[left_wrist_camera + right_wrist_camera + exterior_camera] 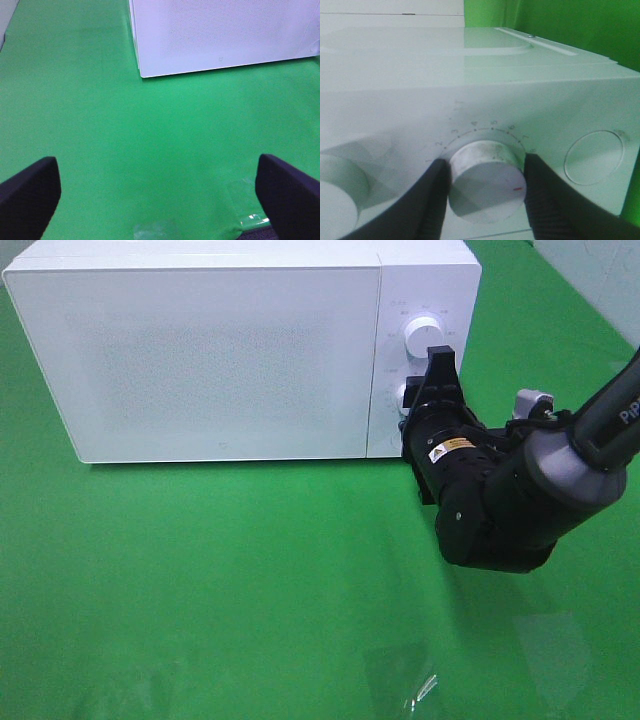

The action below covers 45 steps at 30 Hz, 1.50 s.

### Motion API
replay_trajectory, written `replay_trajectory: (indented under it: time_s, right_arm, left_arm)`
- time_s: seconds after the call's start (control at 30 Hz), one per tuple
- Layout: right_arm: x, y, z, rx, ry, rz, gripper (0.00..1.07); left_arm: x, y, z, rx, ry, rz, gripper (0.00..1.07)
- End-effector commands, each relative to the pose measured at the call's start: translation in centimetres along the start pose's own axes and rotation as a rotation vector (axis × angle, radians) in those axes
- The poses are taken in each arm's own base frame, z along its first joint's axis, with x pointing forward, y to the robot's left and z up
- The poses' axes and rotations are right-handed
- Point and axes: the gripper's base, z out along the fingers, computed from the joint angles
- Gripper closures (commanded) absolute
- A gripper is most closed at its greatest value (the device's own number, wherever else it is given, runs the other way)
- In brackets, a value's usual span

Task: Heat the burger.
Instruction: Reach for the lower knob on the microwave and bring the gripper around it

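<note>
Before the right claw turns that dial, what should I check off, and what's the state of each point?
1. Door of the white box-shaped microwave closed: ok.
2. Right claw shut on the round white lower dial, fingers on both sides: ok.
3. Burger inside the microwave: cannot tell; it shows in no view and the door hides the interior.
4. Where the dial's small red mark sits against the scale: cannot tell.
5. Left claw open, empty, over the green cloth, apart from the microwave: ok.
</note>
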Motion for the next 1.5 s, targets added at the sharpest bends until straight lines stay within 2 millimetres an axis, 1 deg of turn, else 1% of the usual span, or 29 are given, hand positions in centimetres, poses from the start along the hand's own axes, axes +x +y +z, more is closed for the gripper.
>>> replay_trajectory:
  time_s: [0.03,0.3,0.43,0.5,0.53,0.57,0.6,0.63,0.67,0.7,0.73,0.77,0.8,0.83,0.87,0.9,0.93,0.97,1.0,1.07,1.1,1.17,1.2,1.3,1.37,1.4,1.43,1.47,1.5]
  right_arm:
    - [0.1,2.7,0.3,-0.259,-0.011,-0.018,1.05]
    - [0.1,2.7,0.3,-0.259,-0.01,-0.021,1.01]
    - [0.0,2.7,0.3,-0.256,-0.017,-0.019,0.96]
    - [-0.2,2.6,0.3,-0.249,-0.038,-0.014,0.89]
    - [-0.2,2.6,0.3,-0.249,-0.038,-0.014,0.89]
    - [-0.3,2.6,0.3,-0.247,-0.046,-0.011,0.83]
    - [-0.3,2.6,0.3,-0.247,-0.046,-0.011,0.83]
    - [-0.5,2.6,0.3,-0.239,-0.065,-0.014,0.76]
    - [-0.5,2.6,0.3,-0.239,-0.065,-0.014,0.76]
    - [-0.6,2.6,0.3,-0.234,-0.082,-0.021,0.72]
    - [-0.6,2.6,0.3,-0.234,-0.082,-0.021,0.72]
    - [-0.7,2.5,0.3,-0.232,-0.094,-0.02,0.66]
    - [-0.7,2.5,0.3,-0.232,-0.094,-0.02,0.66]
    - [-0.8,2.6,0.3,-0.233,-0.102,-0.02,0.61]
    - [-0.8,2.6,0.3,-0.233,-0.102,-0.02,0.61]
    - [-0.9,2.5,0.3,-0.228,-0.117,-0.037,0.57]
    - [-0.9,2.5,0.3,-0.228,-0.117,-0.037,0.57]
    - [-1.0,2.4,0.3,-0.215,-0.13,-0.064,0.52]
    - [-1.0,2.4,0.3,-0.215,-0.13,-0.064,0.52]
    - [-1.0,2.4,0.2,-0.211,-0.128,-0.084,0.43]
    - [-1.0,2.4,0.2,-0.211,-0.128,-0.084,0.43]
    - [-1.1,2.2,-0.2,-0.199,-0.123,-0.09,0.42]
    - [-1.3,2.1,-0.7,-0.177,-0.11,-0.104,0.38]
    - [-1.4,2.1,-0.9,-0.169,-0.097,-0.109,0.38]
    - [-1.9,1.9,-2.2,-0.128,-0.062,-0.156,0.38]
    - [-1.9,1.9,-2.2,-0.128,-0.062,-0.156,0.38]
    - [-2.1,1.9,-2.9,-0.12,-0.039,-0.196,0.38]
    - [-2.1,1.9,-2.9,-0.12,-0.039,-0.196,0.38]
    - [-2.3,2.0,-3.7,-0.118,-0.006,-0.238,0.38]
  left_arm:
    - [0.1,0.0,-0.1,-0.006,-0.019,-0.006,0.09]
    - [0.1,0.0,-0.1,-0.006,-0.019,-0.006,0.09]
    - [0.1,0.0,-0.1,-0.006,-0.019,-0.006,0.09]
    - [0.1,0.0,-0.1,-0.006,-0.019,-0.006,0.09]
    - [0.1,0.0,-0.1,-0.006,-0.019,-0.006,0.09]
    - [0.1,0.0,-0.1,-0.006,-0.019,-0.006,0.09]
    - [0.1,0.0,-0.1,-0.006,-0.019,-0.006,0.09]
    - [0.1,0.0,-0.1,-0.006,-0.019,-0.006,0.09]
    - [0.1,0.0,-0.1,-0.006,-0.019,-0.006,0.09]
    - [0.1,0.0,-0.1,-0.006,-0.019,-0.006,0.09]
    - [0.1,0.0,-0.1,-0.006,-0.019,-0.006,0.09]
    - [0.1,0.0,-0.1,-0.006,-0.019,-0.006,0.09]
    - [0.1,0.0,-0.1,-0.006,-0.019,-0.006,0.09]
    - [0.1,0.0,-0.1,-0.006,-0.019,-0.006,0.09]
    - [0.1,0.0,-0.1,-0.006,-0.019,-0.006,0.09]
    - [0.1,0.0,-0.1,-0.006,-0.019,-0.006,0.09]
    - [0.1,0.0,-0.1,-0.006,-0.019,-0.006,0.09]
    - [0.1,0.0,-0.1,-0.006,-0.019,-0.006,0.09]
    - [0.1,0.0,-0.1,-0.006,-0.019,-0.006,0.09]
    - [0.1,0.0,-0.1,-0.006,-0.019,-0.006,0.09]
    - [0.1,0.0,-0.1,-0.006,-0.019,-0.006,0.09]
    - [0.1,0.0,-0.1,-0.006,-0.019,-0.006,0.09]
    - [0.1,0.0,-0.1,-0.006,-0.019,-0.006,0.09]
    - [0.1,0.0,-0.1,-0.006,-0.019,-0.006,0.09]
    - [0.1,0.0,-0.1,-0.006,-0.019,-0.006,0.09]
    - [0.1,0.0,-0.1,-0.006,-0.019,-0.006,0.09]
    - [0.1,0.0,-0.1,-0.006,-0.019,-0.006,0.09]
    - [0.1,0.0,-0.1,-0.006,-0.019,-0.006,0.09]
    - [0.1,0.0,-0.1,-0.006,-0.019,-0.006,0.09]
